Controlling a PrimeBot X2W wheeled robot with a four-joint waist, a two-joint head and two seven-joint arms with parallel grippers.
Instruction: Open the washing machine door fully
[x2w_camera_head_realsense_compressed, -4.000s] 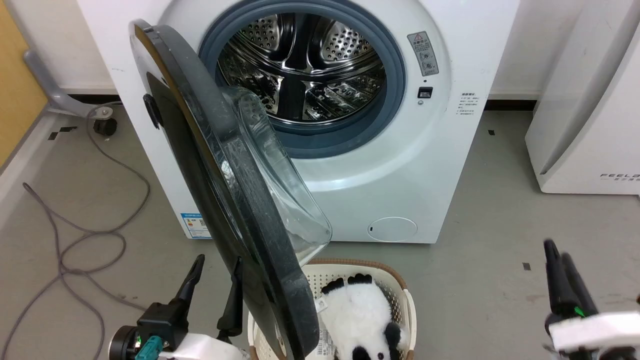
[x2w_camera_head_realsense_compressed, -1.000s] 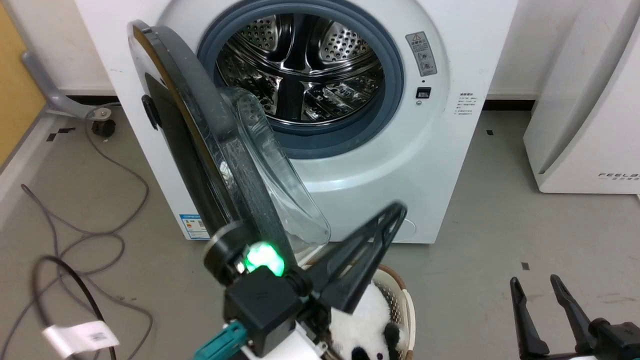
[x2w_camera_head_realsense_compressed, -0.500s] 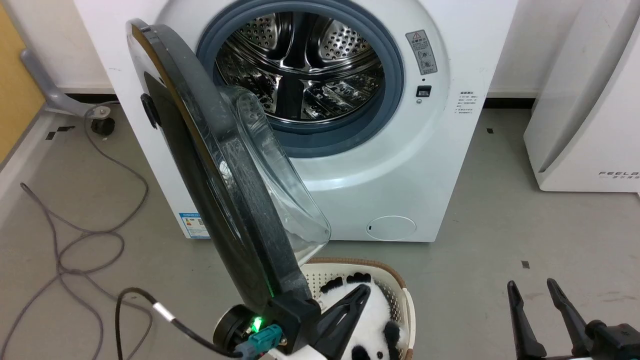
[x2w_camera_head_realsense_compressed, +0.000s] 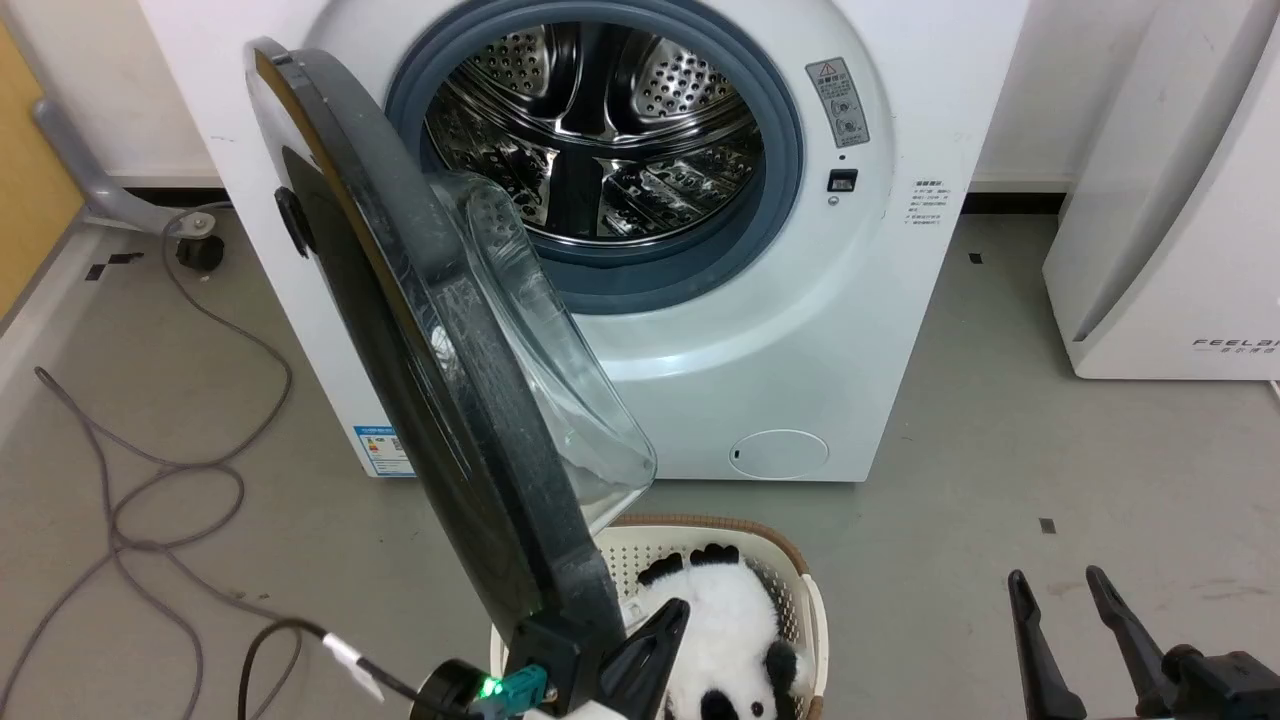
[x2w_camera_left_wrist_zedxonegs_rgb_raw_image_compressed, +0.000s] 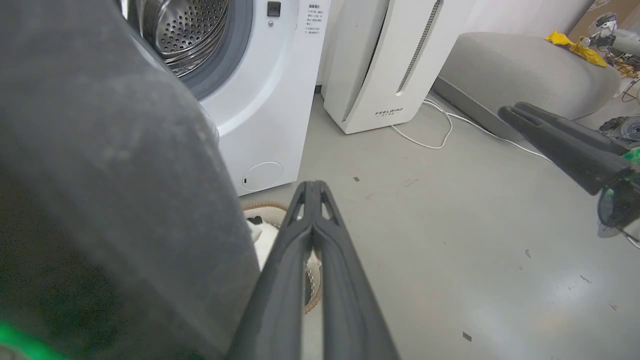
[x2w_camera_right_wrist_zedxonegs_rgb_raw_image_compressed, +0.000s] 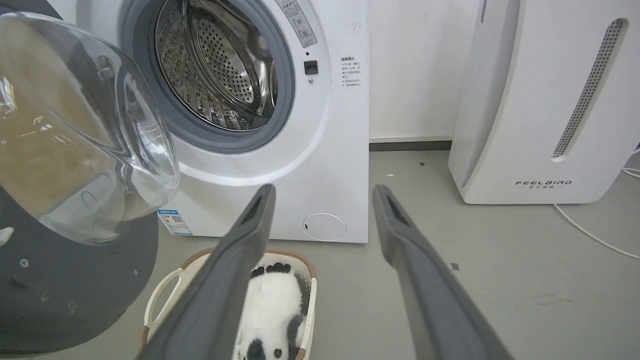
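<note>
Since L gripper (x2w_camera_left_wrist_zedxonegs_rgb_raw_image_compressed: 312, 186), fingers pressed together, sits beside washing machine door (x2w_camera_head_realsense_compressed: 420, 300) inner rim, I'd push outward slowly; R gripper (x2w_camera_right_wrist_zedxonegs_rgb_raw_image_compressed: 322, 190) spread, idle.

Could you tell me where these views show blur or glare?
Left wrist view: the round black washing machine door sits close and blurred. Right wrist view: its clear bulging glass bowl carries reflections. Head view: the perforated steel drum glints.
</note>
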